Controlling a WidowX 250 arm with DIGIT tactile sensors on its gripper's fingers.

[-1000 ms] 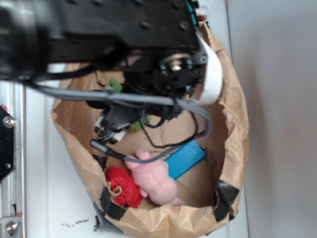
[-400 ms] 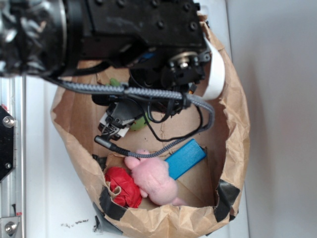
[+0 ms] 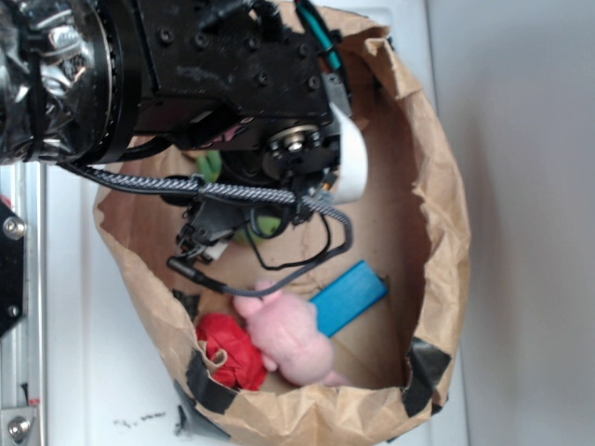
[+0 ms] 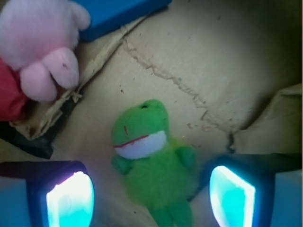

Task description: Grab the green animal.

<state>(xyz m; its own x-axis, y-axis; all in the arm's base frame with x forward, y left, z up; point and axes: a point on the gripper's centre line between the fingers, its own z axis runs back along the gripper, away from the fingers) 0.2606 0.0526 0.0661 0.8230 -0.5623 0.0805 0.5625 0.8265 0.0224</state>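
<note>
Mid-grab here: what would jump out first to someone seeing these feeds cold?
In the wrist view, the green animal lies on the brown paper bag floor between the open gripper fingers. Up left sit the pink plush pig and a blue block.

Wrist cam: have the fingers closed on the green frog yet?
No. The green frog lies on the brown paper between the two fingers, with a visible gap on each side of it.

Brown paper bag (image 3: 437, 204) sits on white table (image 3: 121, 372).
</note>
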